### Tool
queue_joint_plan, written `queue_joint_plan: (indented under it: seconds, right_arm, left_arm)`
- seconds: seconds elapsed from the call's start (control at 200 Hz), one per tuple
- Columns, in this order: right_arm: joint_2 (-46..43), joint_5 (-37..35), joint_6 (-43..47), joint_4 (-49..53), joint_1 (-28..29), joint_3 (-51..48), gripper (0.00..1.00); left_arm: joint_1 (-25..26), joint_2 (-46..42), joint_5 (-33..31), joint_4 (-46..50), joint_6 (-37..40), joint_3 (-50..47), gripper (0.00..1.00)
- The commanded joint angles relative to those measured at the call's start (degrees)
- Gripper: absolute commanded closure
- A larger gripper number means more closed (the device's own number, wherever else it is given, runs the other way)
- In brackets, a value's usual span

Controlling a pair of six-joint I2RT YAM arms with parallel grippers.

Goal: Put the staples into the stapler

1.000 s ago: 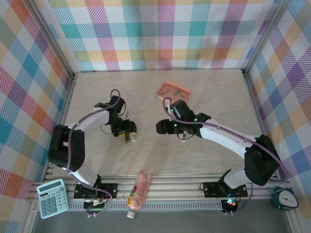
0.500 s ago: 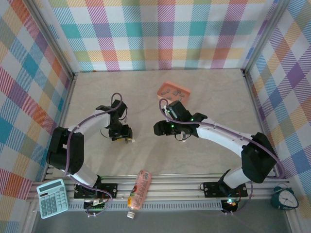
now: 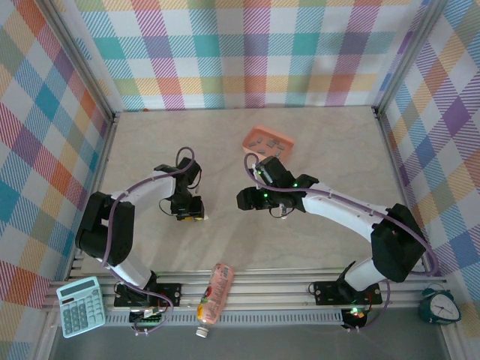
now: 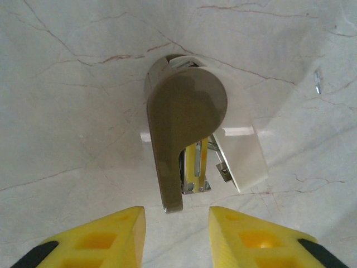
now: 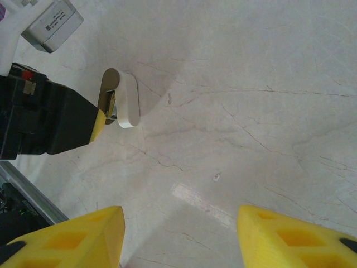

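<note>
Well, left end effector (image 4: 177, 216) and right end effector (image 5: 177, 215) gape empty near a glossy, rounded stapler (image 4: 187, 106)

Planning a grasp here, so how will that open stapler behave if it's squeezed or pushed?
The stapler looks rigid, but its halves are splayed apart, so a squeeze may fold them. Its glossy rounded cover could slip in a grip. Lying low on the smooth table, it would probably slide rather than tip.

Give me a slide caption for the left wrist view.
Open yellow-tipped left gripper facing an opened taupe-and-white stapler on marble tabletop.
</note>
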State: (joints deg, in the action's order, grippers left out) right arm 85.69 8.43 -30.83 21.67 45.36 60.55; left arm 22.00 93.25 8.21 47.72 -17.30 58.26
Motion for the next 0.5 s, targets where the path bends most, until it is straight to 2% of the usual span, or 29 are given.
queue_joint_plan:
  seconds: [0.0, 0.245, 0.495]
  right_arm:
    - [-0.18, -0.25, 0.80, 0.24, 0.39, 1.06, 0.45]
    - [-0.32, -0.25, 0.82, 0.22, 0.34, 0.88, 0.45]
    - [-0.43, -0.34, 0.95, 0.35, 0.34, 0.80, 0.45]
  left_arm:
    - [0.41, 1.31, -0.84, -0.50, -0.44, -0.80, 0.67]
    - [0.76, 3.80, 0.48, -1.76, -0.27, -0.57, 0.68]
    - [0.85, 4.66, 0.36, -1.77, 0.26, 0.08, 0.79]
